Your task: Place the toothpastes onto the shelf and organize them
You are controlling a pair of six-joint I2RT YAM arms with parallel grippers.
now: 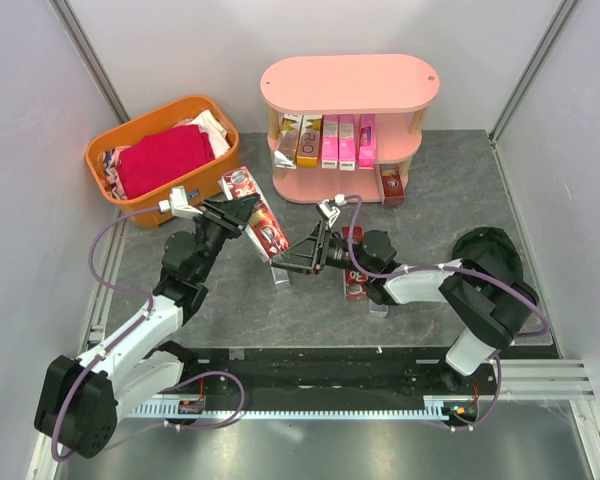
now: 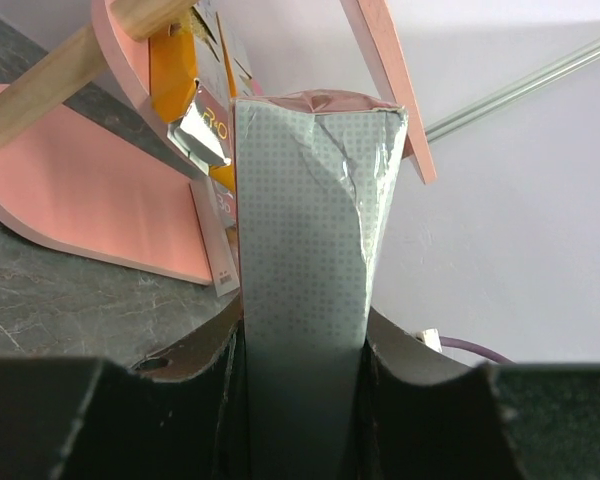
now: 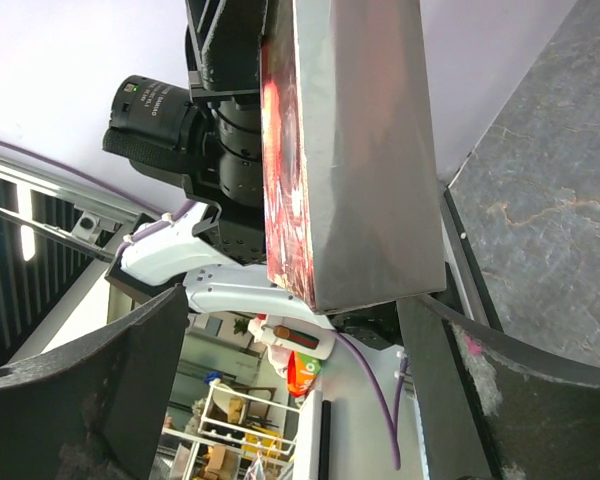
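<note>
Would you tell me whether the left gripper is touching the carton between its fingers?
Touching: the left wrist view shows both fingers pressed against the carton.

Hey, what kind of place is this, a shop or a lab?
Most likely a robot lab test cell: a left arm and right arm bolted to a table, plain white walls close around, and a small shelf of toothpastes as a prop.
</note>
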